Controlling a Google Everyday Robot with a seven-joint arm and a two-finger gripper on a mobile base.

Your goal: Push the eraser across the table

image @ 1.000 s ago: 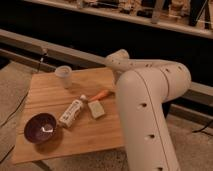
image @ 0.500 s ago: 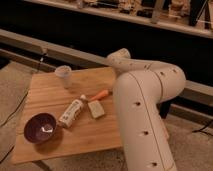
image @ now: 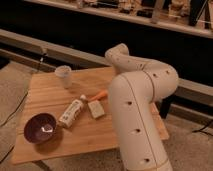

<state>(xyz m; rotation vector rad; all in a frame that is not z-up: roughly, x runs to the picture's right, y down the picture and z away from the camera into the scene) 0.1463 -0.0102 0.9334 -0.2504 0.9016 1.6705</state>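
From the camera view, my bulky white arm fills the right side above the light wooden plank table, and my gripper is hidden from sight. The small dark eraser does not show; a white bottle, pale beige block, orange stick, purple bowl and pale cup sit on the planks.

no readable text — bottle label illegible

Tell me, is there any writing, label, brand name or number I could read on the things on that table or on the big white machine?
None can be read.
White bottle: lying on the table, its label too blurred to make out.
Pale cup, purple bowl, beige block, orange stick: no markings visible.
White arm: only dark round holes, no lettering.
The gripper is hidden behind the arm, and the eraser is not visible.
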